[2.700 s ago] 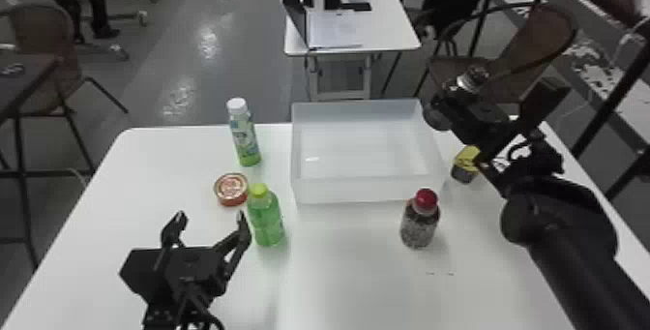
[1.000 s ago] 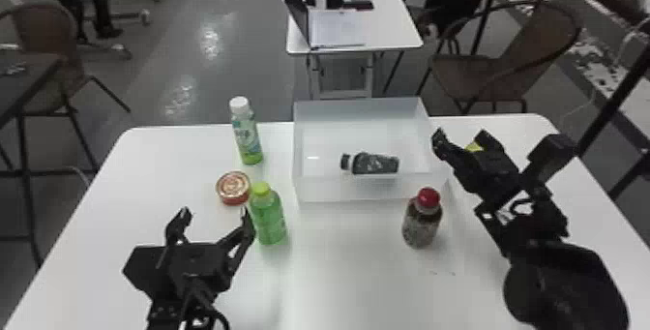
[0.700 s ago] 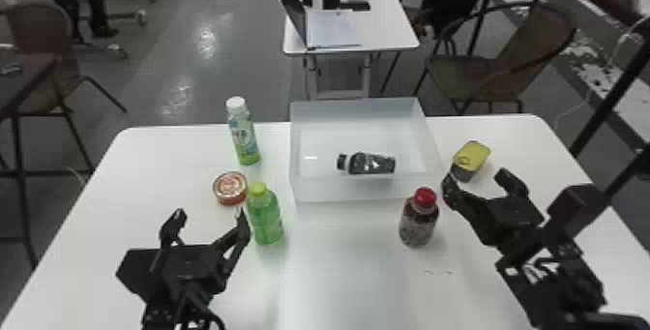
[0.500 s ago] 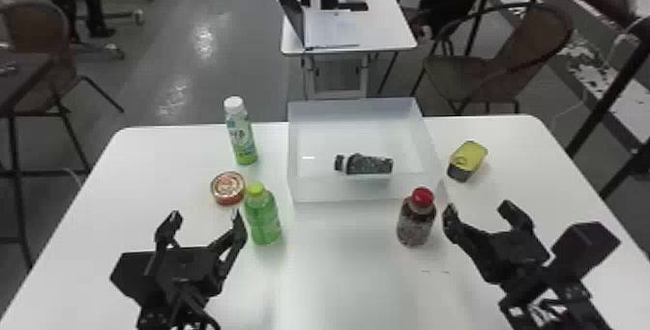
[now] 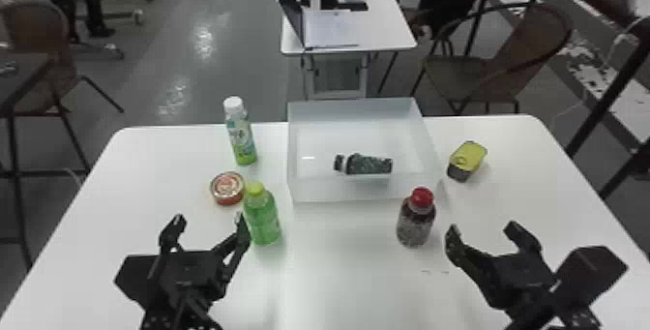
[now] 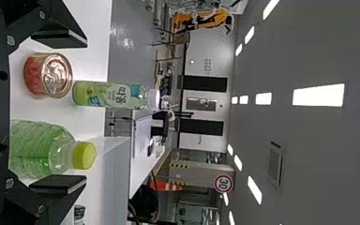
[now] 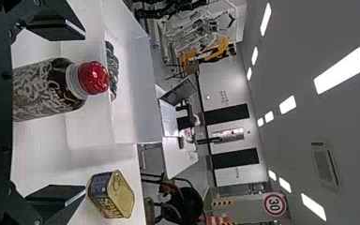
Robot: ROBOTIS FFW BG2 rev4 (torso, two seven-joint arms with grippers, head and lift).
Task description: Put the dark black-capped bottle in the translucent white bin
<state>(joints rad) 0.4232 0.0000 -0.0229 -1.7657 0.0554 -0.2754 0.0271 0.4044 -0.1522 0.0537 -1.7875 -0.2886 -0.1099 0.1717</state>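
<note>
Bottle (image 5: 370, 165): lying in bin (image 5: 324, 191), centre.
Left end effector (image 5: 210, 218): apart, lower left.
Right end effector (image 5: 483, 230): apart; I'd retreat clear of red cap (image 5: 421, 197).

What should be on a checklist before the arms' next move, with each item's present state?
1. Dark black-capped bottle inside the translucent white bin: ok, lying on its side.
2. Right gripper open and empty: ok.
3. Left gripper open and empty: ok.
4. Red-capped bottle upright: ok.
5. Generous room between right gripper and red-capped bottle: not ok, looks close.
6. Black cap screwed tight: cannot tell.
</note>
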